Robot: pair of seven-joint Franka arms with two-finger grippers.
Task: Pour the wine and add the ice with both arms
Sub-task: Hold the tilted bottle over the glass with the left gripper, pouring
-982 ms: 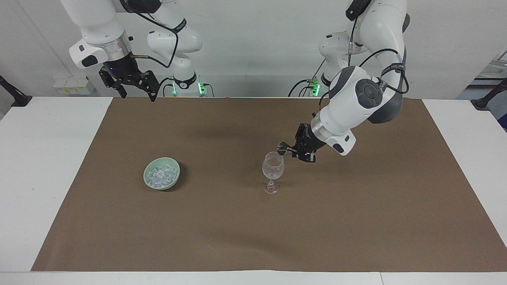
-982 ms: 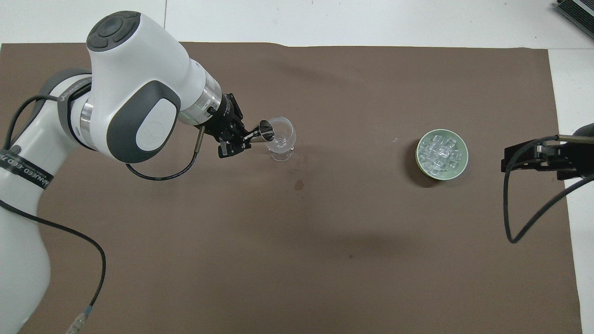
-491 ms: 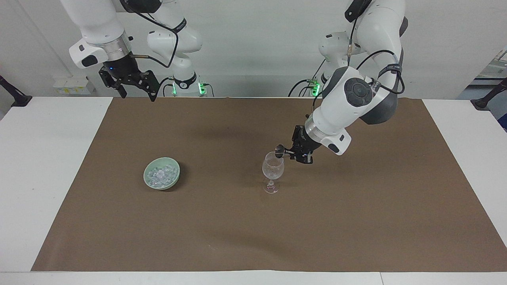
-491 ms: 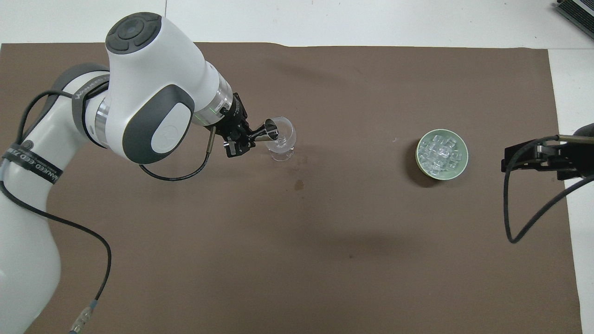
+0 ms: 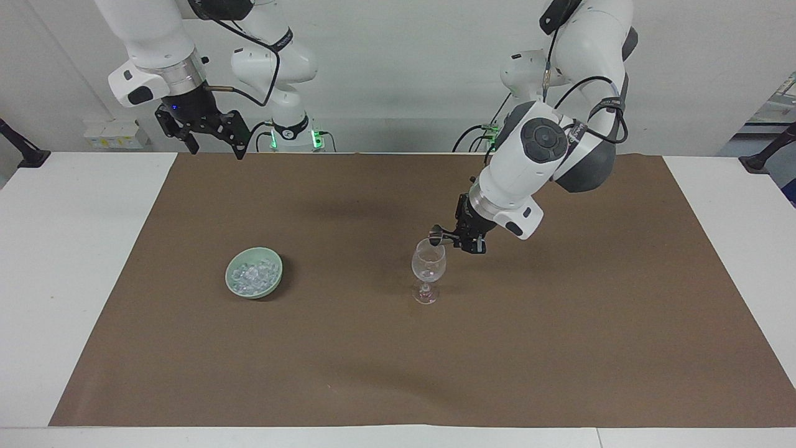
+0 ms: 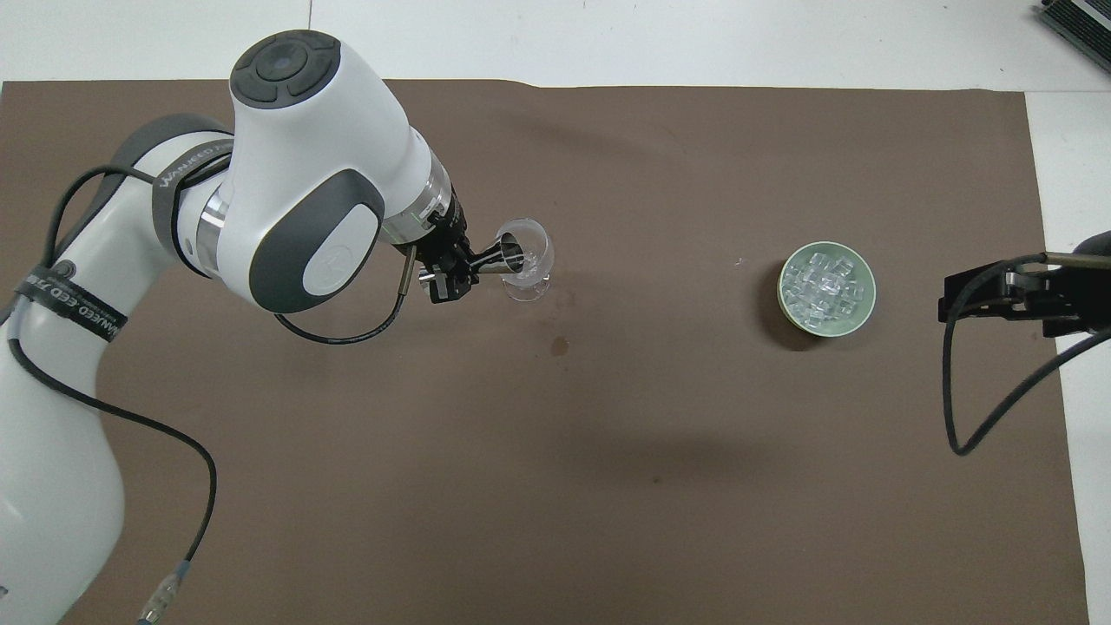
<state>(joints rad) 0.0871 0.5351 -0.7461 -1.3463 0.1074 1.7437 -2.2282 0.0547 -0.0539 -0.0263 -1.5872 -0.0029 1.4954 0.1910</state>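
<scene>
A clear stemmed wine glass (image 5: 428, 264) stands upright near the middle of the brown mat and also shows in the overhead view (image 6: 528, 260). My left gripper (image 5: 454, 236) (image 6: 473, 259) is shut on a small metal jigger (image 5: 437, 234) (image 6: 505, 254). It holds the jigger tipped on its side, mouth over the glass's rim. The ice (image 5: 252, 274) (image 6: 825, 285) lies heaped in a pale green bowl (image 5: 252, 294) (image 6: 870, 291) toward the right arm's end. My right gripper (image 5: 216, 148) (image 6: 946, 299) is open and empty, and waits raised over the mat's edge at its own end.
A brown mat (image 5: 559, 348) covers most of the white table. A small dark stain (image 6: 561, 345) marks the mat a little nearer to the robots than the glass. A black cable (image 6: 981, 408) hangs from the right wrist.
The left arm's wrist and forearm have swung toward the glass, and the jigger has tipped further over its rim. The right arm, the glass and the bowl have not moved.
</scene>
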